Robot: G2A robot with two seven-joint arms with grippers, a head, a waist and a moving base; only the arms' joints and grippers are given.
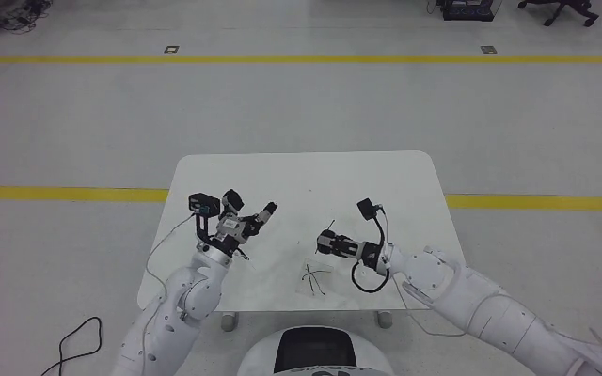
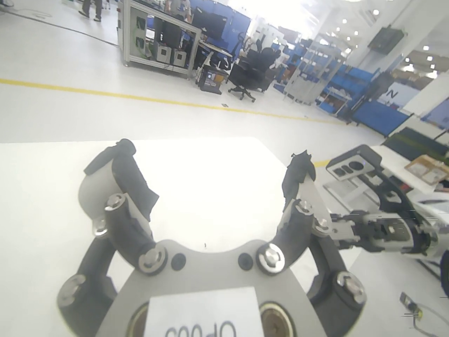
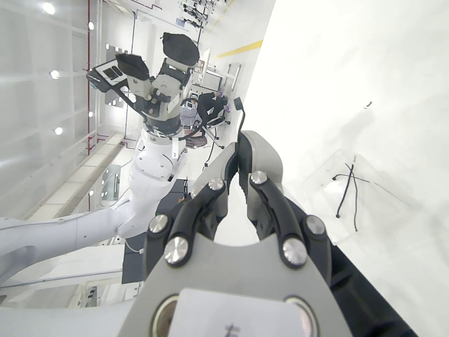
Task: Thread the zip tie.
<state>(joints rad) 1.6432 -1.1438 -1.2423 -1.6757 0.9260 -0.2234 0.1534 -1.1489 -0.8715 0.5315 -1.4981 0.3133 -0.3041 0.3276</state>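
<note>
Two tools: left tool (image 2: 210, 163) spread wide, right tool (image 3: 239, 157) pinching zip tie (image 3: 242, 120).

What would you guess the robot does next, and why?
Probably the left gripper should move toward the zip tie sticking out of the shut right gripper: the left one is open, empty and apart from it.

Upside-down, cut-off print on white label (image 2: 203, 312) behind left gripper (image 2: 212, 156)
</note>
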